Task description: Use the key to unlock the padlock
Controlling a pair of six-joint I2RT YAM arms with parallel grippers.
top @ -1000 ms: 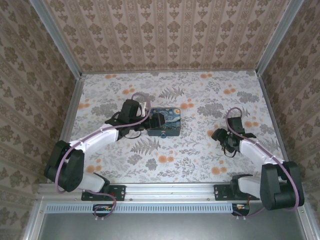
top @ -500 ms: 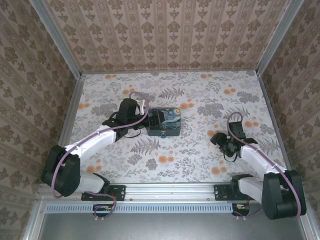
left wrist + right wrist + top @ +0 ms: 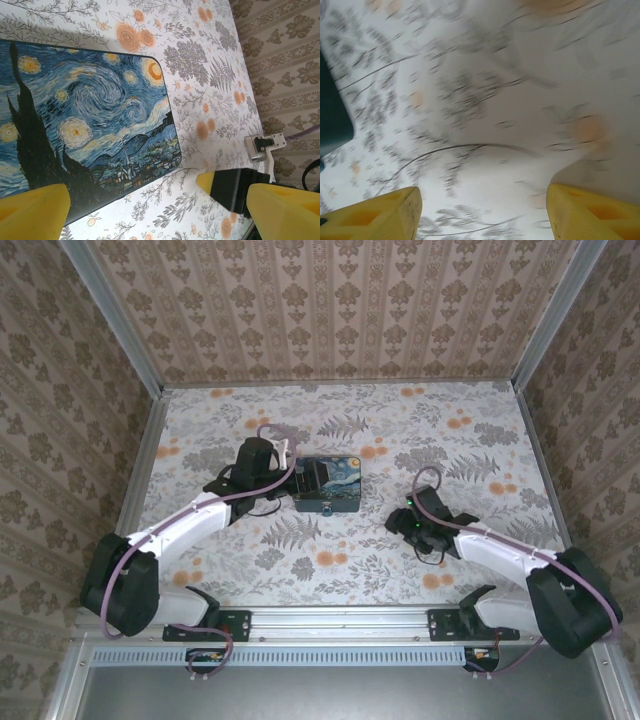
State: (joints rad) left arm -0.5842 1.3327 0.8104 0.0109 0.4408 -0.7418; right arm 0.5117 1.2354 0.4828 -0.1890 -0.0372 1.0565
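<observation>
Left pincer [image 3: 304, 480]: jaws wide apart, empty, at left edge of painted box [image 3: 340, 478]. Padlock [image 3: 327, 509] (tiny, axis unclear) at box near edge. Right pincer [image 3: 398, 524]: apart, empty; padlock lies to its left, left pincer nearer.

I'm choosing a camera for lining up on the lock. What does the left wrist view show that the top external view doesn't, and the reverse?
Left wrist view: the starry-night painting on the box in fine detail, and the left gripper with its yellow fingertips spread wide, nothing gripped. Top external view: both arms whole, and the tiny padlock at the box's near edge. Shared: the box, the floral table, and the right gripper off to the box's right.
</observation>
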